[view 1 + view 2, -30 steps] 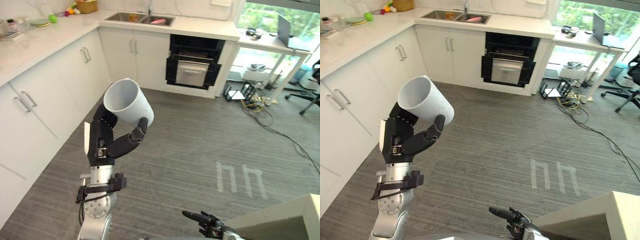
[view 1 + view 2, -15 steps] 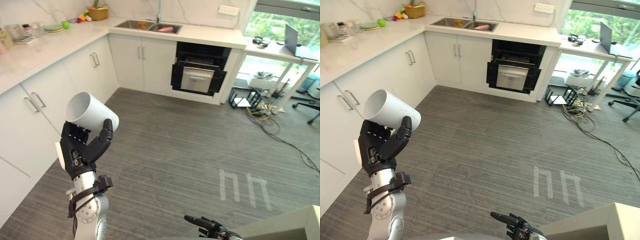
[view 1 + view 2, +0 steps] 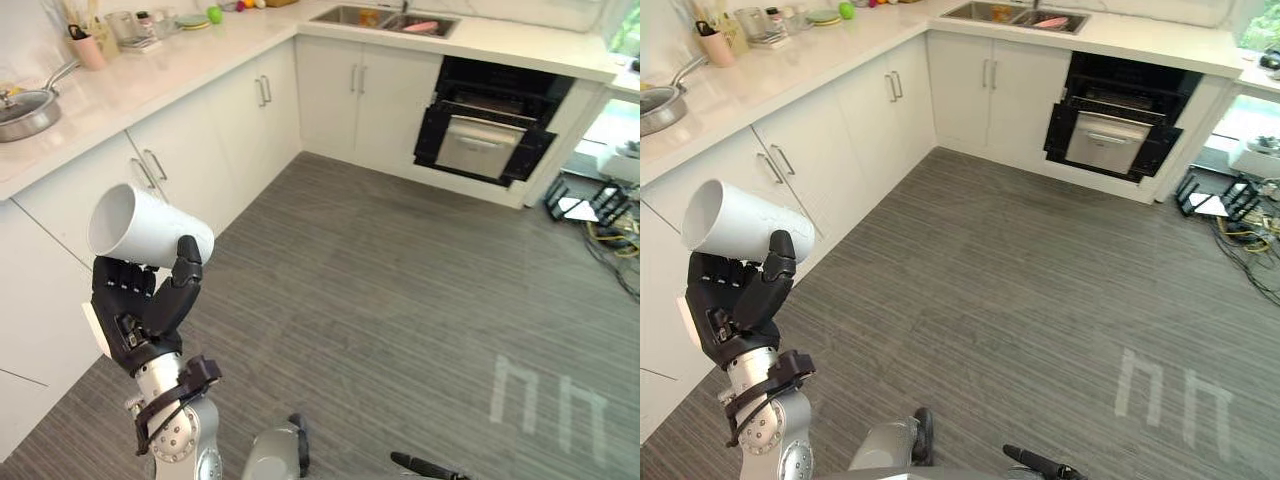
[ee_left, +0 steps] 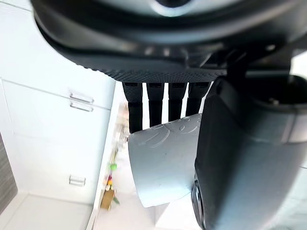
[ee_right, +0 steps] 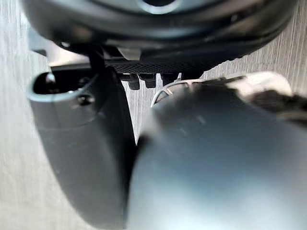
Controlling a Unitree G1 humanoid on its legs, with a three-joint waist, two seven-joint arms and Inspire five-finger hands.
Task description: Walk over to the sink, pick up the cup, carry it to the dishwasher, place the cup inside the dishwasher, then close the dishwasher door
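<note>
Cup [image 3: 150, 228] lies tipped sideways in the left hand [image 3: 135, 305], fingers and thumb curled round its wall, above the floor. It looks light, stiff and slick; mid-wall suits. Right hand [image 5: 81, 143]: can't tell.

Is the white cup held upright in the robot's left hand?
No, the cup lies tilted almost on its side in the left hand, its open mouth turned toward the cabinets.

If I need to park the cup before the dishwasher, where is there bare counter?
Bare counter runs along the front edge between the pan and the sink, and again right of the sink, above the dishwasher. The back by the jars and plate is crowded.
</note>
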